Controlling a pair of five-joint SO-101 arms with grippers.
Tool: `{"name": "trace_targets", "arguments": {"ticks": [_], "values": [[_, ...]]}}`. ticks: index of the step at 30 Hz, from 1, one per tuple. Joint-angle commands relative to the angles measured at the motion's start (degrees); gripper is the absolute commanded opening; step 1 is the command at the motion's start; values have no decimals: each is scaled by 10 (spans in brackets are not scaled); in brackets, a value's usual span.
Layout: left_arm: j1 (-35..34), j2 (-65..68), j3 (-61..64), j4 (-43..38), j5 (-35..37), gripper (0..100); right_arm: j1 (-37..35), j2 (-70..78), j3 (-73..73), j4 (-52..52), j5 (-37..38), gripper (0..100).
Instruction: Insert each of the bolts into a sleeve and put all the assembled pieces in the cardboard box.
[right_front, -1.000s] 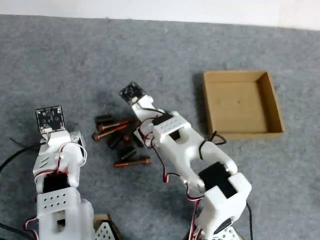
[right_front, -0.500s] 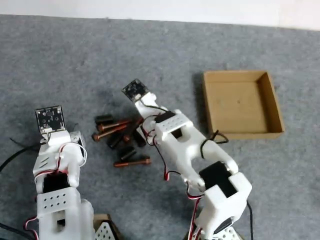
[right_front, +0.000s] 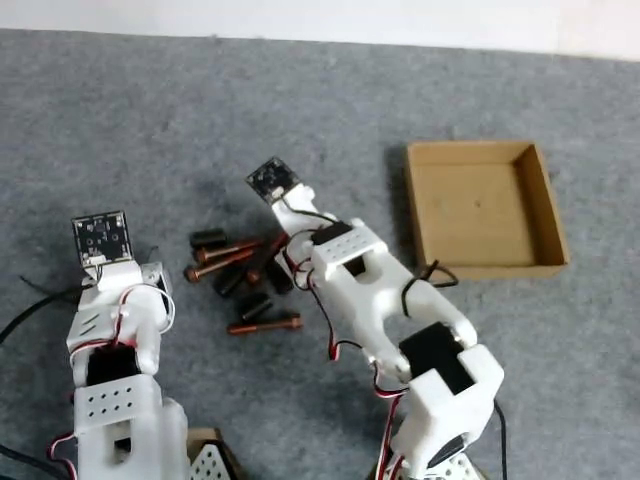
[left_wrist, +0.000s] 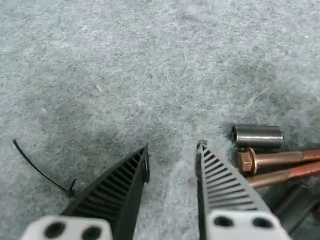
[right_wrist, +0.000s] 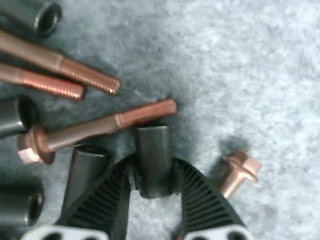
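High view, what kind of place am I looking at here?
Probably a robotics lab bench set up for an assembly exercise: a white robot arm beside a second one on a grey mat, loose copper bolts and dark sleeves, and a cardboard box to collect them.

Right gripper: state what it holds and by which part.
The right gripper pinches a dark sleeve across its sides, near one end.

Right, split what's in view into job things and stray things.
Job: copper bolts, dark sleeves, the gripped sleeve in the right pincer, the cardboard box, the open left pincer.
Stray: a black cable tie on the grey carpet.
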Motion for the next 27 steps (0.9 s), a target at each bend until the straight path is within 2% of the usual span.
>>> {"name": "trace_targets", "arguments": {"ticks": [1,5,13,20,23,27], "values": [[6,-10,-6,-12,-4,153,-15,-7,1,9,2,3],[6,-11,-6,-12,-4,153,-8,-65,33,-7,1,3],[6,-8,-6,-12,-4,153,9,-203,198,-156,-11,3],[7,-7,-6,-12,-4,153,29,-298,274,-173,-42,3],[31,-7,-6,-12,-4,153,38,-333,305,-214,-44,3],[54,-7,-6,-11,-50,153,34,-371,350,-269,-44,3]]}}
